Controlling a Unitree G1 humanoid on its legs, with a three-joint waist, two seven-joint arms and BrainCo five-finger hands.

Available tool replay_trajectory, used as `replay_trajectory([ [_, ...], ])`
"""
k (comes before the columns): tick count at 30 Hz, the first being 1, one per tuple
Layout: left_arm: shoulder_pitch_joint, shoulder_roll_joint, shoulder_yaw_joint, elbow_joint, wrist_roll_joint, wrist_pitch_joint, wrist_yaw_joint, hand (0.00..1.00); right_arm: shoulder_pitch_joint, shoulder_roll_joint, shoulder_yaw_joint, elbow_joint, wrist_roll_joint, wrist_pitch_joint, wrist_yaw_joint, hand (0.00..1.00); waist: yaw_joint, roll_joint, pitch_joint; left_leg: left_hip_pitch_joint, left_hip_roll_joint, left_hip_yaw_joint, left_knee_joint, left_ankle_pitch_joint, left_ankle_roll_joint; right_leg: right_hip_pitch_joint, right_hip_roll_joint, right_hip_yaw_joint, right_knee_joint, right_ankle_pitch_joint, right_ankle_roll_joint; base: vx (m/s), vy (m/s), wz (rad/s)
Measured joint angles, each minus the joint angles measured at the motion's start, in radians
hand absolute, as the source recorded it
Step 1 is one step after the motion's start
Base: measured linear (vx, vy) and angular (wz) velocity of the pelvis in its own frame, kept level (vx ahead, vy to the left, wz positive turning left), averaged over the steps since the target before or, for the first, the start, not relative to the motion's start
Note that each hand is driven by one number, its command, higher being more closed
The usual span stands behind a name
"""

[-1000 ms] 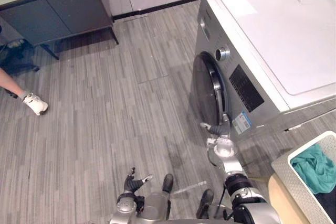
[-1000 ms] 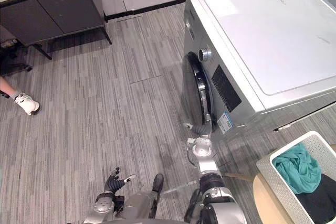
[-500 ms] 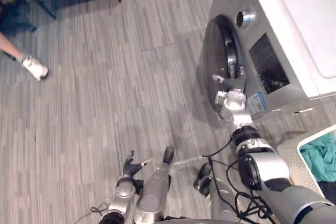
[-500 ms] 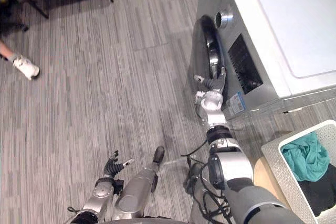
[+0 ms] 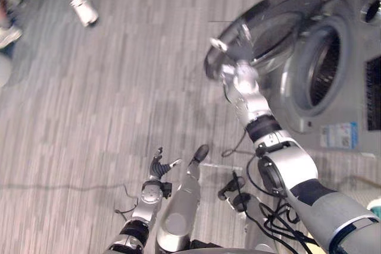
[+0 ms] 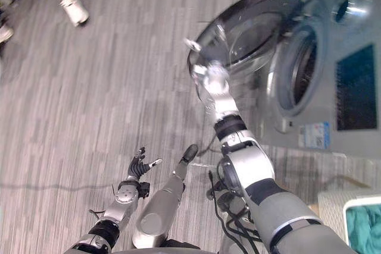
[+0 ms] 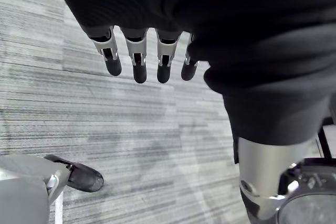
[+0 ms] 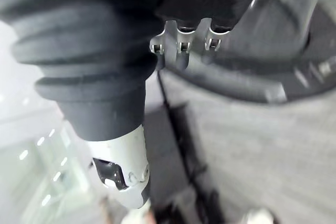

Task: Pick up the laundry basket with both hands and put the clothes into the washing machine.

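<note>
At the washing machine, the right hand is pulling the door open with spread fingers; the left hand is hanging with loose, uncurled fingers.

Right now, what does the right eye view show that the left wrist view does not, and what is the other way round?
Right eye view: the washer with its door swung open, the right hand at the door's edge, a basket holding teal cloth, and a person's shoe. Left wrist view: a close look along the left hand, fingers straight, holding nothing. Both: the left hand and the grey floor.
</note>
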Motion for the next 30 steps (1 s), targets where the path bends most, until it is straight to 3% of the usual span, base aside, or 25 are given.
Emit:
replay_trajectory([
  [3, 0.01, -0.022, 0.006, 0.0, -0.001, -0.012, -0.001, 0.0, -0.022, -0.018, 0.002, -0.059, 0.002, -0.02, -0.005, 0.0, 0.0, -0.001, 0.0, 0.0, -0.005, 0.001, 0.002, 0.0, 0.0, 0.008, -0.008, -0.01, 0.006, -0.002, 0.002, 0.08, -0.106, 0.14],
  [7, 0.004, -0.028, 0.012, 0.0, -0.01, -0.017, -0.002, 0.0, 0.101, -0.083, 0.066, -0.181, 0.006, -0.025, -0.011, 0.0, -0.032, -0.024, 0.014, 0.002, -0.003, 0.041, 0.017, 0.0, 0.001, -0.002, 0.001, 0.035, -0.017, 0.008, 0.002, -0.01, -0.021, -0.35],
  [9, -0.026, -0.026, 0.012, 0.001, -0.032, -0.015, 0.0, 0.0, 0.211, -0.119, 0.161, -0.261, -0.002, -0.031, 0.0, 0.0, -0.058, -0.044, 0.026, 0.003, 0.03, 0.093, 0.025, -0.001, 0.002, -0.011, 0.052, 0.092, -0.076, 0.057, -0.007, -0.1, 0.002, -0.91],
  [12, -0.124, -0.016, -0.01, -0.01, -0.039, -0.011, 0.003, 0.0, 0.457, -0.194, 0.312, -0.396, -0.066, -0.036, 0.046, 0.0, -0.125, -0.073, 0.042, 0.008, 0.075, 0.181, 0.034, -0.019, 0.017, -0.028, 0.12, 0.196, -0.158, 0.121, -0.015, -0.17, 0.032, -1.01],
  [15, -0.25, 0.013, -0.034, -0.017, -0.035, -0.011, 0.016, 0.0, 0.669, -0.242, 0.333, -0.451, -0.125, -0.038, 0.094, 0.0, -0.165, -0.089, 0.05, 0.008, 0.094, 0.237, 0.034, -0.031, 0.026, -0.057, 0.144, 0.259, -0.185, 0.152, -0.011, -0.18, 0.03, -0.88],
  [18, -0.415, 0.084, -0.029, 0.014, 0.006, -0.007, 0.042, 0.0, 0.879, -0.255, 0.291, -0.46, -0.178, -0.037, 0.137, 0.0, -0.223, -0.114, 0.058, -0.001, 0.109, 0.313, 0.043, -0.034, 0.031, -0.091, 0.165, 0.329, -0.215, 0.195, -0.008, -0.15, 0.037, -0.8],
  [23, -0.645, 0.337, 0.016, 0.165, 0.047, 0.019, 0.052, 0.0, 1.062, -0.27, 0.142, -0.459, -0.254, -0.04, 0.195, 0.0, -0.309, -0.164, 0.073, -0.008, 0.127, 0.444, 0.066, -0.05, 0.05, -0.141, 0.195, 0.45, -0.251, 0.264, -0.006, -0.08, 0.035, -0.75],
  [27, -0.768, 0.543, 0.087, 0.26, 0.043, 0.038, 0.071, 0.0, 1.13, -0.268, -0.039, -0.448, -0.261, -0.047, 0.187, 0.0, -0.379, -0.199, 0.074, -0.059, 0.129, 0.496, 0.098, -0.065, 0.062, -0.19, 0.209, 0.498, -0.282, 0.307, -0.002, -0.04, 0.035, -0.42],
  [30, -0.822, 0.622, 0.12, 0.313, 0.042, 0.053, 0.077, 0.0, 1.147, -0.266, -0.095, -0.446, -0.249, -0.063, 0.162, 0.0, -0.411, -0.206, 0.075, -0.08, 0.131, 0.503, 0.098, -0.065, 0.063, -0.201, 0.215, 0.515, -0.315, 0.343, -0.001, 0.02, 0.034, -0.16],
])
